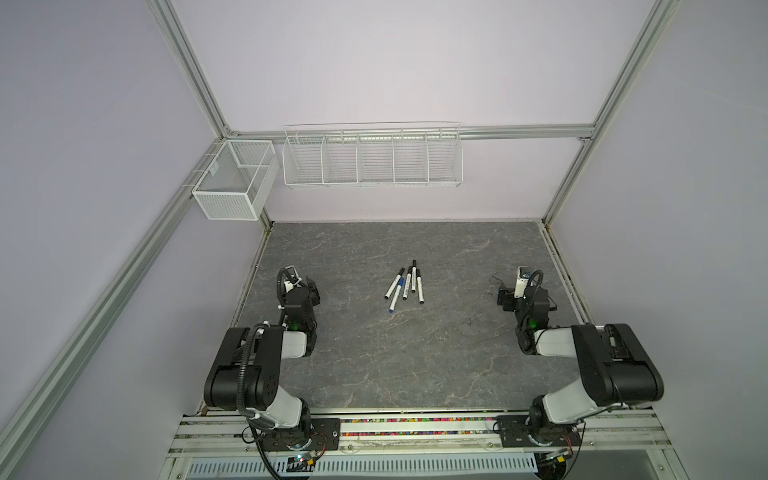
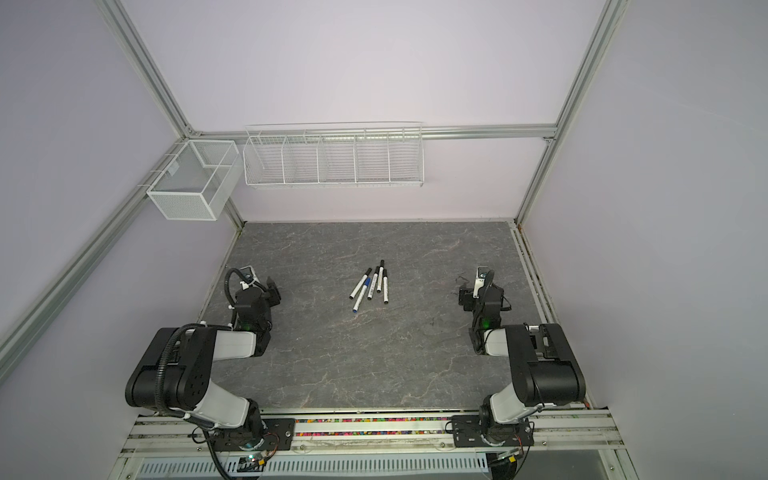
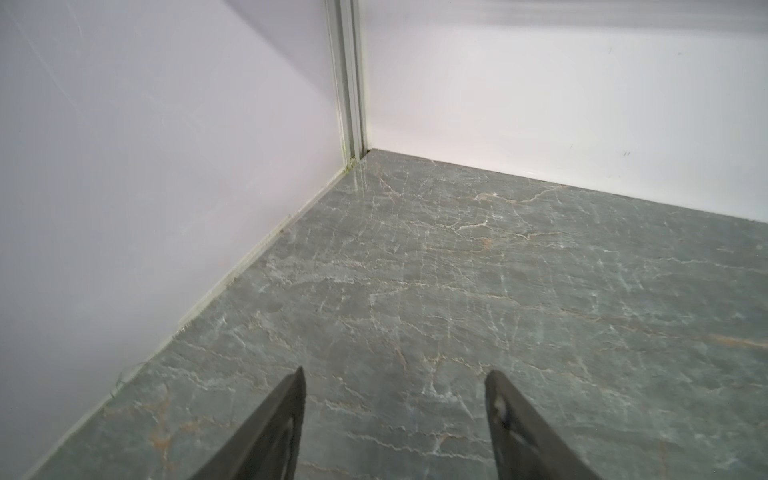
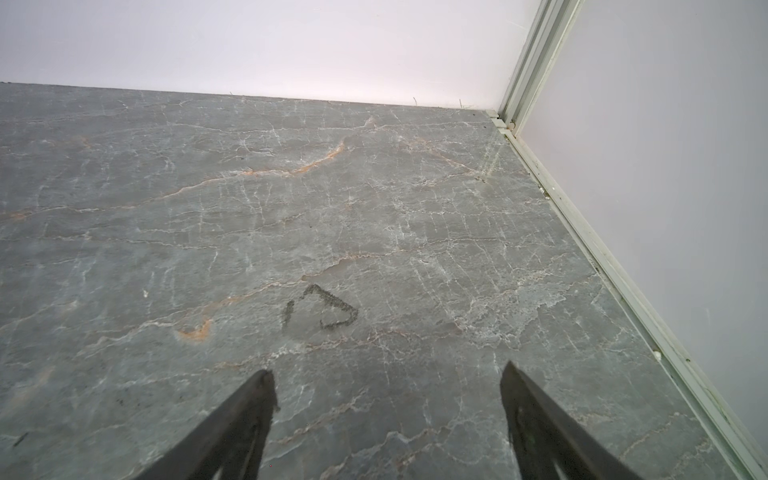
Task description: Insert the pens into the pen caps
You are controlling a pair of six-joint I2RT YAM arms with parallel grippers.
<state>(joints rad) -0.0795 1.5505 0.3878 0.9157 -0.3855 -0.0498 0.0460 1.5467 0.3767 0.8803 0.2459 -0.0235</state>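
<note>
Currently my left gripper (image 3: 395,374) and right gripper (image 4: 388,370) stand wide and empty over the glossy, veined grey tabletop (image 1: 374,353). Five slim white cylindrical pens (image 1: 407,286) lie clustered mid-table, well apart from both. Matte pale walls (image 1: 374,62) enclose it.

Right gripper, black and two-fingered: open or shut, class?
Open. The right gripper has its black fingers wide apart above the grey marbled tabletop, nothing between them.

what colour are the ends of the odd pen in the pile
Blue: the blue-ended pen has a white barrel between them; clearest in a top view.
</note>
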